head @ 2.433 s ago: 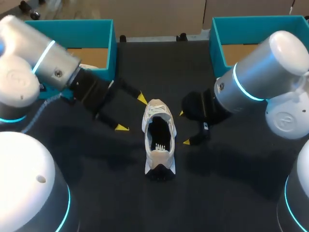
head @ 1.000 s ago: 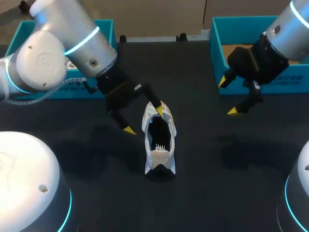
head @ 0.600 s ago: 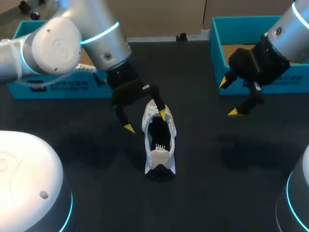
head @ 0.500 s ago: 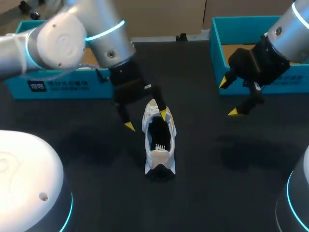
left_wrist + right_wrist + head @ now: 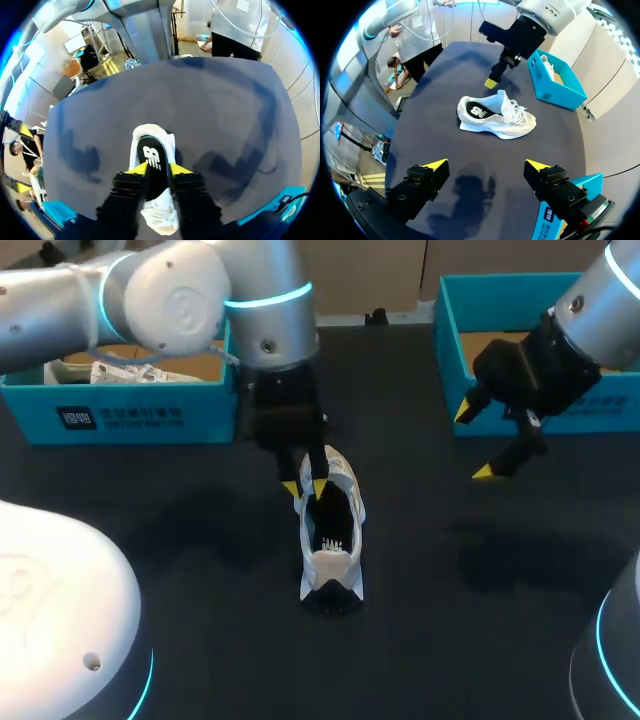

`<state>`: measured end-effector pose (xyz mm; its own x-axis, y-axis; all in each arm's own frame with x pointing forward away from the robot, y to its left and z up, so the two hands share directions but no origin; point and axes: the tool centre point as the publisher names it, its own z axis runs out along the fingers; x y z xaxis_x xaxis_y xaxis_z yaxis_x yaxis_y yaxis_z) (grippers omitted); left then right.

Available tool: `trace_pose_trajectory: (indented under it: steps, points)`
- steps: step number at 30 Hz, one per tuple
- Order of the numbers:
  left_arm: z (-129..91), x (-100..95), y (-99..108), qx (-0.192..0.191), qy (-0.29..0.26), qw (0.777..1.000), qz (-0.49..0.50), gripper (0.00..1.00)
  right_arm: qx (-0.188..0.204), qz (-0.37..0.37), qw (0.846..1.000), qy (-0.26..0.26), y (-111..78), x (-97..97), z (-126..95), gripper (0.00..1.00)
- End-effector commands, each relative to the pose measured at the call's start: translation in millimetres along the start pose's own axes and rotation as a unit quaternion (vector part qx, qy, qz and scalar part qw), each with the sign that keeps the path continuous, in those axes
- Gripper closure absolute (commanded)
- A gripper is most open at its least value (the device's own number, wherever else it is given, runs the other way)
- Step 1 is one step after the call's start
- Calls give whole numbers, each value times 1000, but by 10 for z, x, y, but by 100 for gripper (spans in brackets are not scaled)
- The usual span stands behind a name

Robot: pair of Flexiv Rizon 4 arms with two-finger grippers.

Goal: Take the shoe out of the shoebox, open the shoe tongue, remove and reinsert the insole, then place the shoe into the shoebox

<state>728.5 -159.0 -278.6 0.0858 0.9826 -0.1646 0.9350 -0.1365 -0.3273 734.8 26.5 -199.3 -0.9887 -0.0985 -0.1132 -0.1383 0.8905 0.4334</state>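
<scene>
A white shoe point(image 5: 330, 562) point(image 5: 506, 120) lies mid-table, heel toward me, with its black insole point(image 5: 151, 152) point(image 5: 479, 110) showing in the opening. My left gripper point(image 5: 305, 487) point(image 5: 158, 170) point(image 5: 491, 82) hangs a little above the tongue end of the opening and points down. Its yellow fingertips point(image 5: 136, 169) are drawn in to a narrow gap, and nothing is held between them. In the left wrist view the shoe point(image 5: 159, 220) sits well below the tips. My right gripper point(image 5: 473, 441) point(image 5: 486, 165) stands wide open and empty, raised, in front of the right shoebox point(image 5: 450, 340).
A teal shoebox point(image 5: 120, 418) point(image 5: 555, 85) at the back left holds a second white shoe point(image 5: 130, 370). The right teal shoebox has a brown floor. Dark tabletop point(image 5: 450, 570) surrounds the shoe.
My left arm swung right and turned until its gripper came over the shoe's opening, and its fingers narrowed from wide open. My right arm backed off to the right box earlier, then stayed still.
</scene>
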Motion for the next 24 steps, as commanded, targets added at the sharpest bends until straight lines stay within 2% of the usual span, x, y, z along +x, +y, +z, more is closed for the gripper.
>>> trace_pose_trajectory:
  steps: [1, 11, 16, 24]
  points:
    - [110, -44, 13, -4, 36, 999, -4, 100, 1, 0, 1000, -1, -1, 1, 14, 0]
    - [377, -45, 60, -10, 47, 999, 7, 100, 1, 0, 1000, -1, -1, 1, 14, 0]
    - [509, -100, 151, -32, 36, 999, 4, 100, 1, 0, 1000, -1, -1, 1, 14, 0]
    - [739, -141, 222, -64, 47, 997, -24, 100, 1, 0, 1000, -1, -1, 1, 14, 0]
